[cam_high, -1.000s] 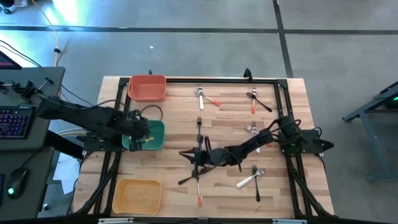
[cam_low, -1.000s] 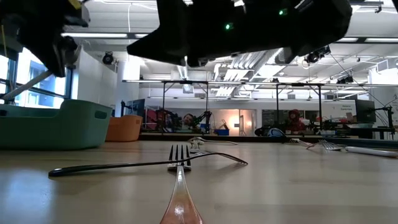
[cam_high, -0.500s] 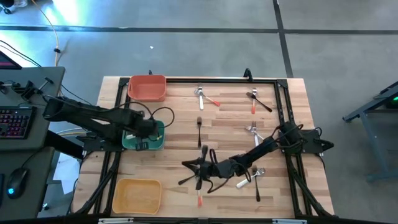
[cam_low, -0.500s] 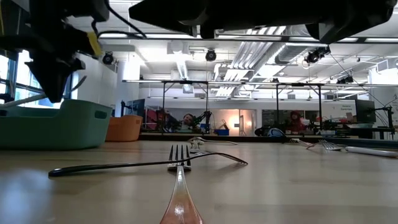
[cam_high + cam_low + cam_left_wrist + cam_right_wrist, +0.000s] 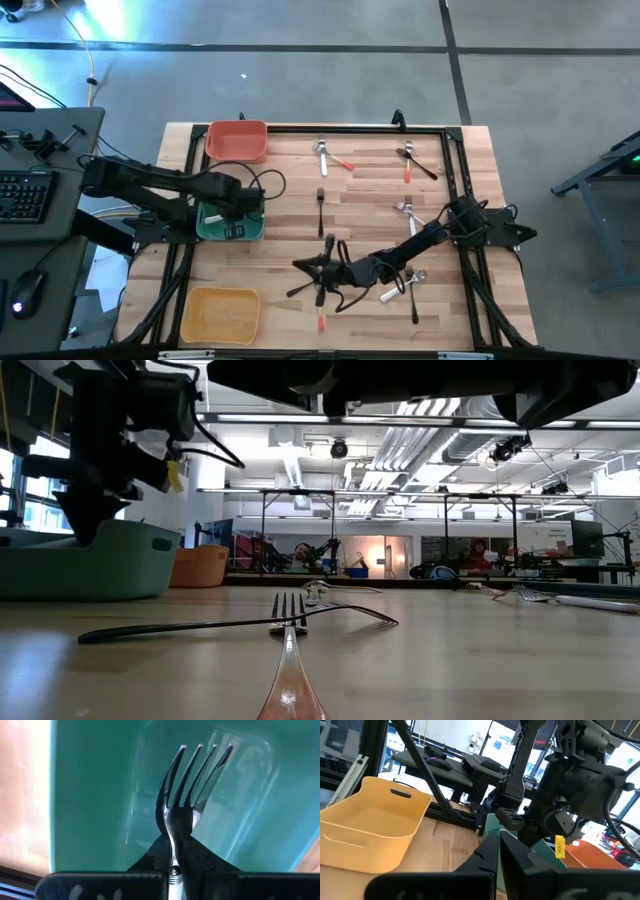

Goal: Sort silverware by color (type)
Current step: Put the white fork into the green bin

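I am holding a white-handled fork [image 5: 186,815] in my left gripper [image 5: 175,865], fingers pinched tight on its neck where the silver head meets the handle, tines pointing down into the teal bin [image 5: 90,795]. In the high view my left gripper [image 5: 240,205] is hanging over that teal bin [image 5: 210,228] at the left edge of the table, between the orange bin [image 5: 237,141] farther off and the yellow bin [image 5: 220,314] nearer. So I judge I am at the drop-off step for this piece; the next move calls for spreading the fingers so the fork falls inside the bin walls, then lifting clear.

My right gripper [image 5: 496,851] is pressed together with nothing between its fingers, and it is hovering well above the near middle of the table, over a black fork [image 5: 230,625] and an orange-handled fork [image 5: 291,685] that are crossing each other. I expect one of those is its next pick, which would call for opening first.

The rest of the silverware is lying scattered on the right half of the table [image 5: 370,190]. My right arm is covering part of the near cluster in the high view, so I cannot count those pieces. Whether the teal bin is already holding other pieces is hidden by my left gripper. The pieces far right include a white-handled fork.
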